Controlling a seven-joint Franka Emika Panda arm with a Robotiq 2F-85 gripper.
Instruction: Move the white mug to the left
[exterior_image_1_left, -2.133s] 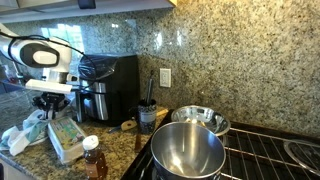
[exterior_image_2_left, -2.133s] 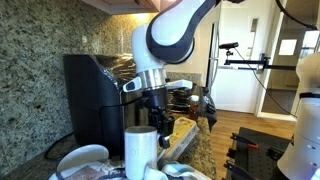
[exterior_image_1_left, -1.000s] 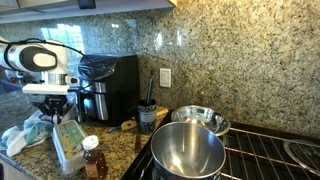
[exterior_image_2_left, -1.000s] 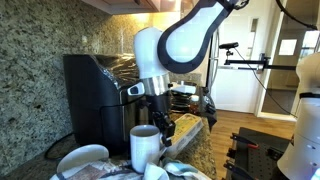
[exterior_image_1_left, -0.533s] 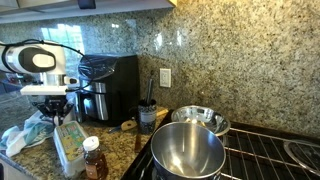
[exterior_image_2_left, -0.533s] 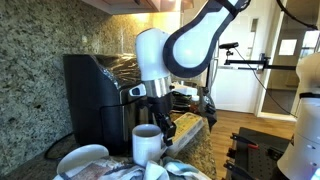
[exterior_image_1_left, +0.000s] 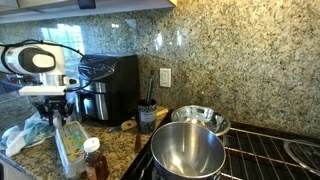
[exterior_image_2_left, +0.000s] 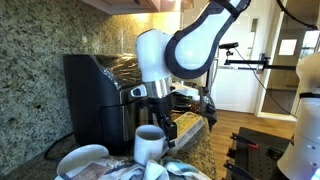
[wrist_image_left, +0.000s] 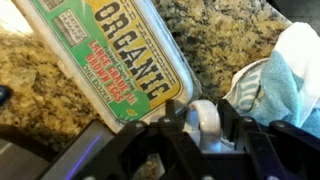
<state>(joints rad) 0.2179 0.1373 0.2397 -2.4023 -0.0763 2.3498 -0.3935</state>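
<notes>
Though half hidden, the claw (exterior_image_2_left: 162, 126) seemingly is half open at the cylindrical white mug (exterior_image_2_left: 149, 145).

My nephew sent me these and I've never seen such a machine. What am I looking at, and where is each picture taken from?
It is a robot arm working at a granite kitchen counter. Two pictures come from cameras standing in the room; the third looks down from the arm's wrist. Its pincer seems half open at the white mug. Nearby are a black air fryer, a steel pot, a honey bottle, an Organic package and a bluish cloth.
</notes>
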